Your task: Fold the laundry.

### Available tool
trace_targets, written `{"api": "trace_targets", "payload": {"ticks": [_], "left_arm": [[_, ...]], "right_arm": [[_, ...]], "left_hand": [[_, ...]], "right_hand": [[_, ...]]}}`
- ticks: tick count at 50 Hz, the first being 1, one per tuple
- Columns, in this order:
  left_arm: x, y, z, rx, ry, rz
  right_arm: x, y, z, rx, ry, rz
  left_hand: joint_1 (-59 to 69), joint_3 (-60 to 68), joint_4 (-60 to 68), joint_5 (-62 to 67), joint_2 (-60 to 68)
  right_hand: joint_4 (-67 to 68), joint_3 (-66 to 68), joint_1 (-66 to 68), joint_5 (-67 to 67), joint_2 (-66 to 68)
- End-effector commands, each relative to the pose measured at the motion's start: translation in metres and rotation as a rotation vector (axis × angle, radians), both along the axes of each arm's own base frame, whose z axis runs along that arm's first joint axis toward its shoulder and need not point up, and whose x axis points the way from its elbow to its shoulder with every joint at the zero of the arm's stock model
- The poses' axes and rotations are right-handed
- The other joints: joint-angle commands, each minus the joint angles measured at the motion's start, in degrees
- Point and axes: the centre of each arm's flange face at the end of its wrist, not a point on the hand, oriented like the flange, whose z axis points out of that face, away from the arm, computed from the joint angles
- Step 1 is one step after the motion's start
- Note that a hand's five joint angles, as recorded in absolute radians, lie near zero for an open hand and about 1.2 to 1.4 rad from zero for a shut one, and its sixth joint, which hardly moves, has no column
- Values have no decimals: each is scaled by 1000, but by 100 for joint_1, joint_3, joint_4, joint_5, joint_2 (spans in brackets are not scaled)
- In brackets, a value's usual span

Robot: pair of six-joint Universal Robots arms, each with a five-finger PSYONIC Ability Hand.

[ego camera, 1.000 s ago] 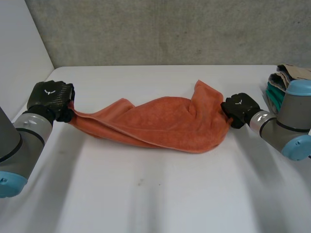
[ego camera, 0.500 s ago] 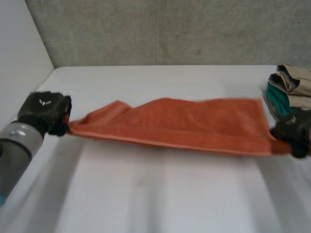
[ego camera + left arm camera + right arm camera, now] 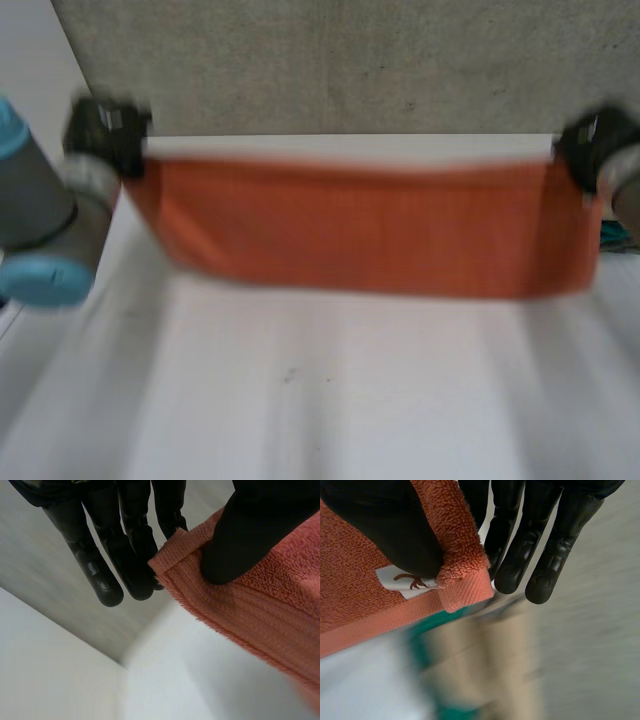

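The left hand has gone up. A moment ago it was low, close to the table. Its thumb pinches one top corner of the towel against its straight fingers. The corner sticks out just past the thumb.

Between the two hands, the orange towel has changed a lot. Before, it lay in a crumpled heap on the table, sagging in the middle. Now it hangs in the air like a flat sheet, pulled tight from one hand to the other. Its bottom edge hangs below the hands, above the table.

The right hand has gone up too and moved out to the side. It pinches the other top corner in the same way, thumb on one side and fingers behind. A small white label sits right under its thumb. A pile of clothes lies below this hand.

I think the towel is now spread out and ready. The fold itself is not made yet.
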Motion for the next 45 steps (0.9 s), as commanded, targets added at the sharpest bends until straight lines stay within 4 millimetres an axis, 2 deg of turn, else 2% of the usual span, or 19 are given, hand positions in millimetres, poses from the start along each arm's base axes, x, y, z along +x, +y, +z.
{"api": "trace_targets", "payload": {"ticks": [1, 3, 5, 8, 11, 15, 16, 18, 20, 24, 25, 27, 28, 30, 33, 34, 37, 43, 45], "left_arm": [[-20, -43, 146, -665, 205, 6], [-18, -42, 168, -759, 242, 18], [-20, -39, 182, -808, 277, 31], [-22, -39, 181, -798, 301, 31], [-25, -42, 162, -736, 327, 12], [-21, -47, 125, -621, 336, 5], [-20, -48, 106, -569, 331, 3], [-19, -48, 89, -523, 321, 7], [-16, -48, 58, -442, 293, 16], [-13, -43, 12, -327, 257, 27], [-12, -43, 0, -299, 249, 29], [-14, -41, -37, -214, 222, 30], [-15, -40, -47, -190, 214, 29], [-14, -36, -71, -124, 190, 33], [-10, -30, -88, -67, 172, 43], [-8, -22, -99, -21, 152, 46], [-3, -2, -109, 69, 109, 50], [26, 50, -89, 233, 0, 80], [32, 66, -87, 287, -43, 76]], "right_arm": [[17, -46, 120, -717, -197, 30], [21, -46, 140, -861, -229, 38], [26, -43, 143, -880, -239, 45], [34, -39, 138, -846, -245, 57], [45, -34, 121, -761, -249, 79], [51, -30, 96, -664, -245, 99], [52, -29, 91, -648, -243, 102], [54, -27, 75, -592, -245, 113], [56, -26, 62, -553, -248, 124], [62, -26, 15, -423, -244, 159], [62, -27, -4, -372, -236, 158], [63, -27, -24, -317, -226, 154], [63, -27, -45, -257, -214, 150], [61, -26, -63, -196, -200, 142], [56, -19, -86, -73, -178, 121], [53, -17, -89, -42, -172, 113], [49, 3, -99, 102, -144, 101], [27, 59, -78, 366, -95, 63], [9, 75, -71, 444, -75, 24]], "left_hand": [[1696, 1163, 1118, 1465, 1146], [1696, 1163, 1118, 1465, 1146], [1696, 1163, 1118, 1465, 1146], [1696, 1163, 1118, 1465, 1146], [1696, 1163, 1118, 1465, 1146], [1696, 1163, 1118, 1465, 1146], [1696, 1163, 1118, 1465, 1146], [1696, 1163, 1118, 1465, 1146], [1696, 1163, 1118, 1465, 1146], [1696, 1163, 1118, 1465, 1146], [1696, 1163, 1118, 1465, 1146], [1696, 1163, 1118, 1465, 1146], [1696, 1163, 1118, 1465, 1146], [1696, 1163, 1118, 1465, 1146], [1696, 1163, 1118, 1465, 1146], [1696, 1163, 1118, 1465, 1146], [1696, 1163, 1118, 1465, 1146], [1696, 1163, 1118, 1465, 1146], [1696, 1163, 1118, 1465, 1146]], "right_hand": [[1192, 1262, 2316, 1412, 1251], [1192, 1262, 2316, 1412, 1251], [1192, 1262, 2316, 1412, 1251], [1192, 1262, 2316, 1412, 1251], [1192, 1262, 2316, 1412, 1251], [1192, 1262, 2316, 1412, 1251], [1192, 1262, 2316, 1412, 1251], [1192, 1262, 2316, 1412, 1251], [1192, 1262, 2316, 1412, 1251], [1192, 1262, 2316, 1412, 1251], [1192, 1262, 2316, 1412, 1251], [1192, 1262, 2316, 1412, 1251], [1192, 1262, 2316, 1412, 1251], [1192, 1262, 2316, 1412, 1251], [1192, 1262, 2316, 1412, 1251], [1192, 1262, 2316, 1412, 1251], [1192, 1262, 2316, 1412, 1251], [1192, 1262, 2316, 1412, 1251], [1192, 1262, 2316, 1412, 1251]]}}
